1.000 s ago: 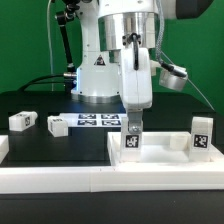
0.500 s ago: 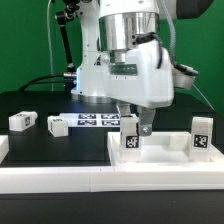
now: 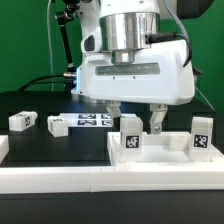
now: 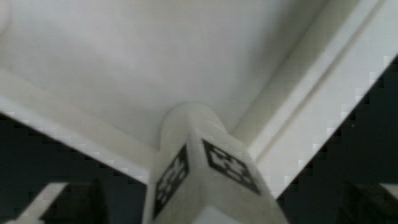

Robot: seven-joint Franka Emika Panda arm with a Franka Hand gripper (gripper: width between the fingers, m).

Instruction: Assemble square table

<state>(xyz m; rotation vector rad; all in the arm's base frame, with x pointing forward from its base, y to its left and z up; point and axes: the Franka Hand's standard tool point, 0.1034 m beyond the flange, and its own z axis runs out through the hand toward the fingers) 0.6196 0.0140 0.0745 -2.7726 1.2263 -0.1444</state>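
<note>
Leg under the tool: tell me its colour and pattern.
White leg with black-and-white marker tags, clearest in the wrist view.

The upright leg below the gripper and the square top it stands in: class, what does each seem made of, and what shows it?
Leg: probably white plastic, matte; even colour, softly rounded edges. Its black-and-white tag looks like a printed sticker. Square top: likely the same white plastic, smooth and evenly shaded; the raised rim looks moulded in one piece.

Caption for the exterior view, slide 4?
Open gripper at an upright leg standing in the square table top corner.
</note>
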